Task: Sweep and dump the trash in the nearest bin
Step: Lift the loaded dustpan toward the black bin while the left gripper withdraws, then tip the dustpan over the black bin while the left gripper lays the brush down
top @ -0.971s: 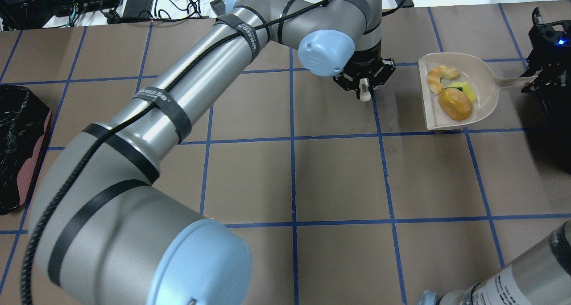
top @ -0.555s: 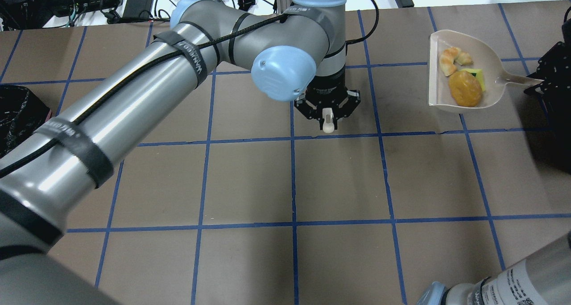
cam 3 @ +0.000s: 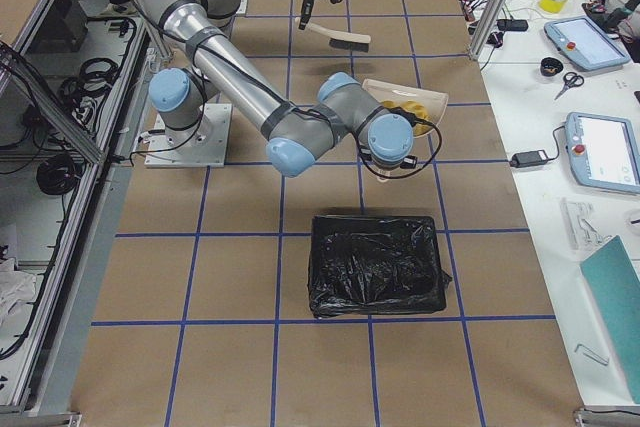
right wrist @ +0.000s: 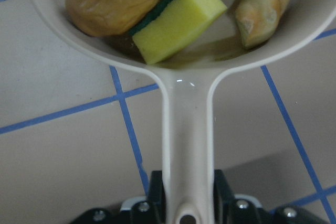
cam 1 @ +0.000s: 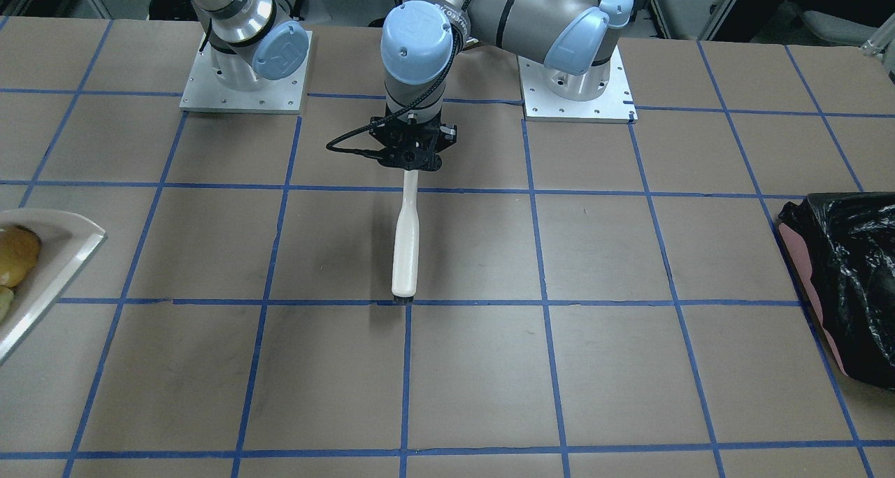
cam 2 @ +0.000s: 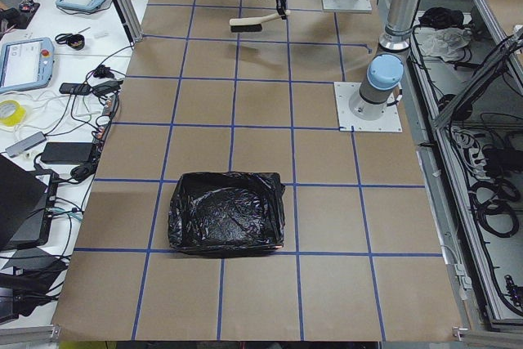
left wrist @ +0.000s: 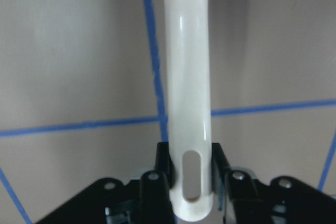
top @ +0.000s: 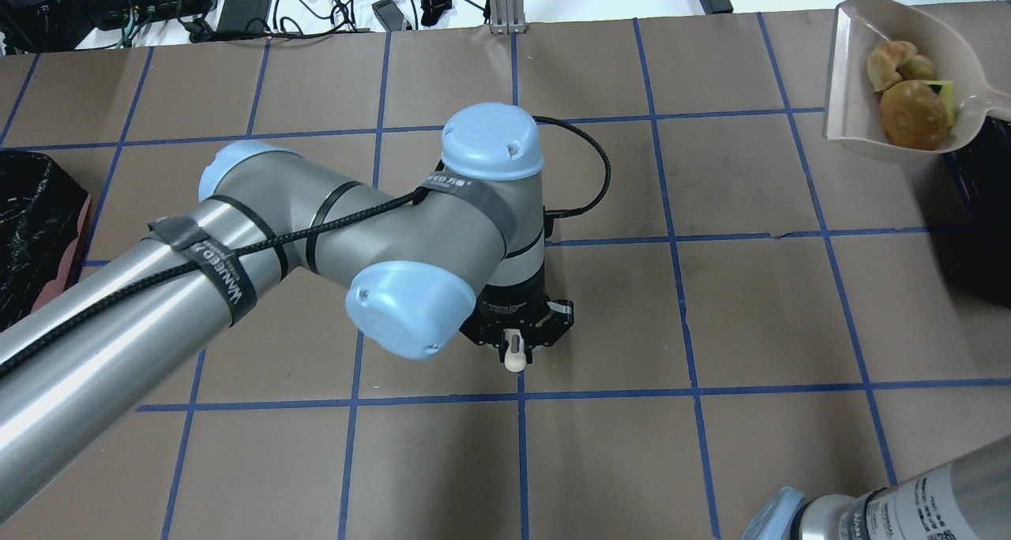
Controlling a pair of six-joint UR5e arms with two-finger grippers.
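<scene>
**Trash rides loose in a lifted dustpan**

All three pieces lie in the beige dustpan (top: 849, 82) at the upper right corner of the overhead view: the bun (top: 914, 115), the croissant-like pastry (top: 891, 60) and the yellow sponge wedge (top: 946, 94) tucked between them near the handle end. They look light and nothing holds them in place. The bun is round and would likely roll on the smooth plastic, and the sponge is soft. It seems best to carry them by the pan's stiff handle and leave the pieces themselves alone. The right gripper (right wrist: 187, 195) is clamped on that handle's end. Keeping the pan tipped back toward the handle should hold the load in until it is over the black-lined bin (cam 3: 378, 265), at lower centre of the right-side view.

The left gripper (left wrist: 191, 179) is clenched on the white brush (cam 1: 405, 247), low in the middle of the overhead view.

A second ago the dustpan was held lower over the table, further down and left in that view. Now it is raised higher and tilted. The left arm has meanwhile drawn the brush back from beside the pan toward the bottom of the frame.
</scene>
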